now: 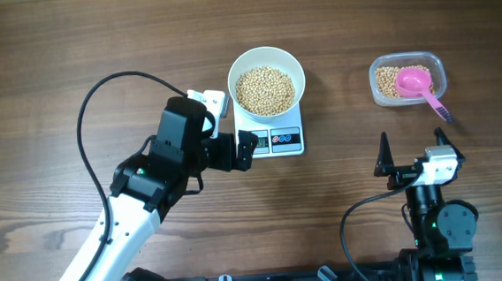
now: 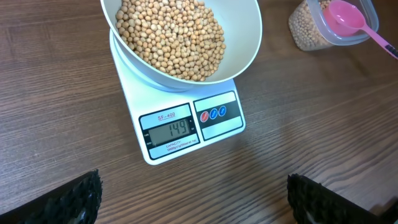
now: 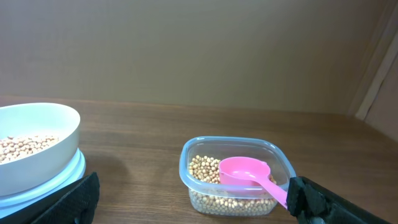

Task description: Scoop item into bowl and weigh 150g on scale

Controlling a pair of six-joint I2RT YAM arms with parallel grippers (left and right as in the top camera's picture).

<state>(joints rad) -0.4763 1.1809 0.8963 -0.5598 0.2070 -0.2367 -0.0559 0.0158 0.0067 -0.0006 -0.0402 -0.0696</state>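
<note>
Many beans fill bowl on scale.

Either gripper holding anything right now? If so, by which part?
Nothing held. Left gripper and right gripper are both open and empty; the pink scoop lies in the tub.

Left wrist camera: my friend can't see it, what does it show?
A white bowl full of tan beans sits on a small white scale reading 149. A clear tub holding a pink scoop sits at top right on the wooden table.

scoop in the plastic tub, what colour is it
Pink scoop, clearest in the right wrist view.
</note>
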